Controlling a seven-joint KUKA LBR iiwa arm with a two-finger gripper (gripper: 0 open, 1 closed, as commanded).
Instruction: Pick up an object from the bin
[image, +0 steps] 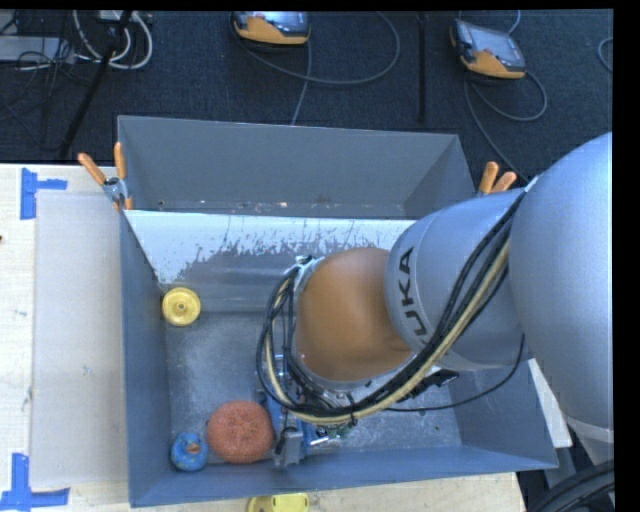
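The grey metal bin (200, 375) takes the arm's orange-covered wrist (345, 320). The gripper (290, 442) sits low by the near wall, just beside a rust-brown ball (240, 431), perhaps spongy. Whether the gripper is open or closed cannot be told. A yellow disc (181, 306) lies well apart, and a small blue toy (189, 452) lies against the ball.

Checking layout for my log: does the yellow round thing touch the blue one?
No, the yellow round thing lies alone, well apart from the blue thing, which sits beside the reddish-brown ball.
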